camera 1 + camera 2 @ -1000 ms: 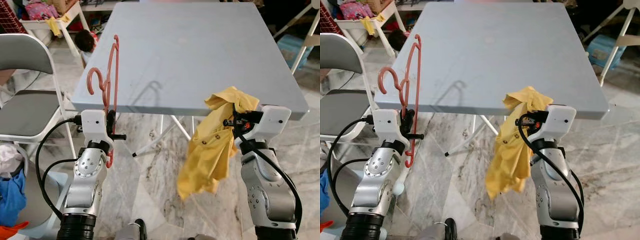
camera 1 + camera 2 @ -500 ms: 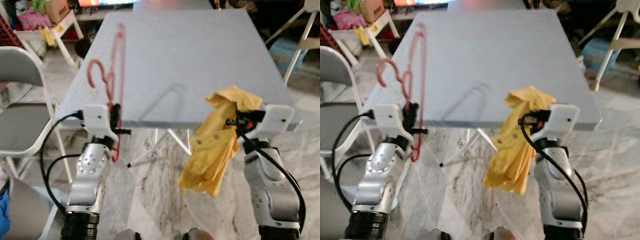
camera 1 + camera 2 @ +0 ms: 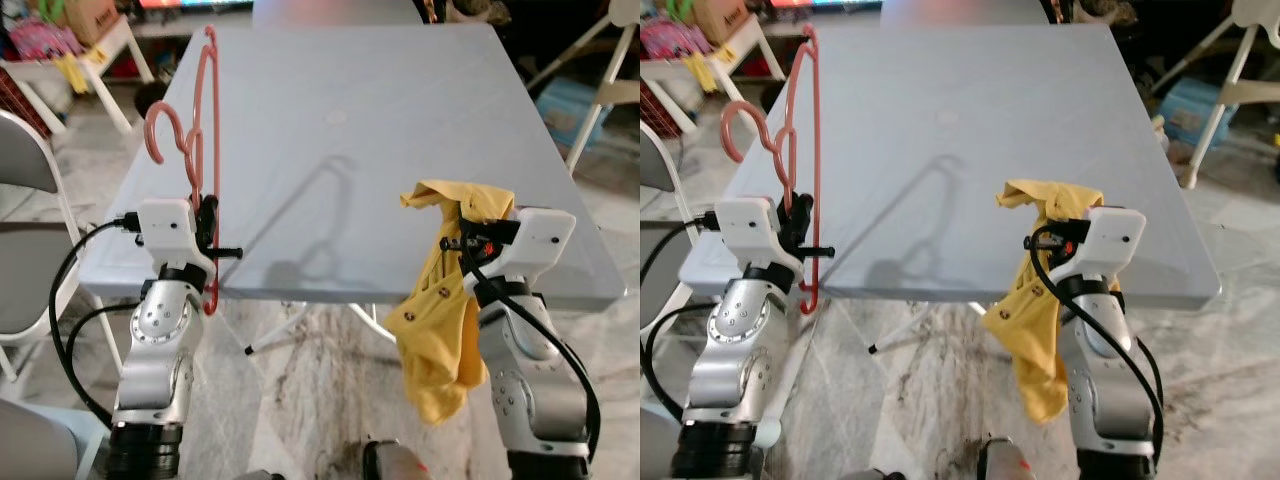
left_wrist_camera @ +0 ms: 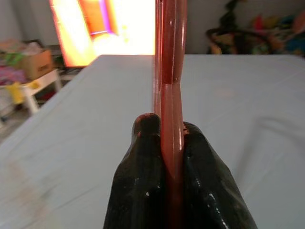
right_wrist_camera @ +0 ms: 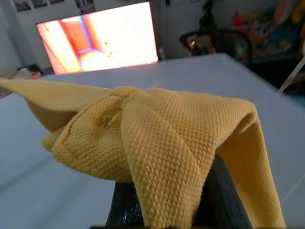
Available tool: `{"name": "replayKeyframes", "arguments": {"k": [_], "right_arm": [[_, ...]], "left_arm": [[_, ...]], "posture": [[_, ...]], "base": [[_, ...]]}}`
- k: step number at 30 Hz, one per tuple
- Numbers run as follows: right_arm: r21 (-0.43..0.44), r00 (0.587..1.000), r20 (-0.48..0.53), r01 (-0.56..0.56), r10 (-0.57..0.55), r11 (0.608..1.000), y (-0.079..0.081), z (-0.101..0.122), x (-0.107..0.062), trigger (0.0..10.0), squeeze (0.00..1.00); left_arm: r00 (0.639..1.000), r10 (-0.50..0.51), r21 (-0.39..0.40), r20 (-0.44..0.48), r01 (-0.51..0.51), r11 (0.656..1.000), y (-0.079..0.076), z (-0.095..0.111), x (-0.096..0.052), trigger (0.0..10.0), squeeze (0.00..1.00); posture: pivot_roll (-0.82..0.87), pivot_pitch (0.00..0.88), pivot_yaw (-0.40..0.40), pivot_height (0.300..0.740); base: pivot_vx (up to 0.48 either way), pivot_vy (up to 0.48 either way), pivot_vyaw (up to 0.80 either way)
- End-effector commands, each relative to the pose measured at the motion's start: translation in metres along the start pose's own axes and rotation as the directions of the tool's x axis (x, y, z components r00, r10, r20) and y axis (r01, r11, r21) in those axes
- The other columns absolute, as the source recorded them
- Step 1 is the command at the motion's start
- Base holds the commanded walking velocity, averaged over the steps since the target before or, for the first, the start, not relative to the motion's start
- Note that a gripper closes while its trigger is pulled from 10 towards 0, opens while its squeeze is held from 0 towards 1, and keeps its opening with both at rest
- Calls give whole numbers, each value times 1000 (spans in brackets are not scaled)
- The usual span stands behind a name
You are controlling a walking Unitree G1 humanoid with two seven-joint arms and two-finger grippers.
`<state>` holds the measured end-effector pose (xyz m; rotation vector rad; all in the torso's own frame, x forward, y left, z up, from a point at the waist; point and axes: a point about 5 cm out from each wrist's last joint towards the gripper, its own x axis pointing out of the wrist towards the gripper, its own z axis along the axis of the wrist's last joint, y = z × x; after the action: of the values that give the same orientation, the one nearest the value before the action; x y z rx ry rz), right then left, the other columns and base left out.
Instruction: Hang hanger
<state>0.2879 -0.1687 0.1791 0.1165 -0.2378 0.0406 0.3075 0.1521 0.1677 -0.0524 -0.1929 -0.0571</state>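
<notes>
A pink plastic hanger stands upright, edge-on, over the near left corner of the grey-blue table. My left gripper is shut on its sloping arm near the hook, and the left wrist view has both black fingers pressed against the pink arm. My right gripper is shut on a yellow garment at the table's near right edge. The cloth bunches over the fingers and hangs down below the tabletop. In the right wrist view the yellow fabric drapes over the fingers.
A grey folding chair stands at the left. White shelving with toys sits at the back left. White furniture legs and a blue box are at the right. A lit screen glows beyond the table. Marble floor lies below.
The camera has moved closer to the table, which now reaches lower in the picture. Both grippers, with hanger and garment, now sit over the table's near edge.
</notes>
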Motion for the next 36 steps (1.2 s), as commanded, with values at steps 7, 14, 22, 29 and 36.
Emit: {"name": "replayKeyframes", "arguments": {"k": [7,14,22,29,36], "right_arm": [[3,998,44,-53,53,999,9,11,1,10000,0],[0,997,30,-72,72,997,10,10,0,10000,0],[3,995,15,-102,102,995,12,8,3,10000,0],[1,967,22,-254,253,967,29,17,34,10000,0],[-85,894,179,-401,410,912,58,74,87,10000,0]], "left_arm": [[1000,-2,83,-10,2,997,8,-7,-17,10000,0],[999,23,133,-45,-17,991,17,-15,-34,10000,0],[992,79,156,-100,-63,986,27,-22,-45,10000,0],[993,73,157,-95,-57,986,27,-17,-48,10000,0],[992,76,153,-101,-60,986,24,-18,-50,10000,0]], "posture": [[-61,183,20,740],[-47,200,9,740],[-24,206,2,740],[9,209,-5,740],[15,211,-16,740]], "base": [[0,0,0],[0,0,0],[0,0,0],[0,0,0],[0,0,0]]}}
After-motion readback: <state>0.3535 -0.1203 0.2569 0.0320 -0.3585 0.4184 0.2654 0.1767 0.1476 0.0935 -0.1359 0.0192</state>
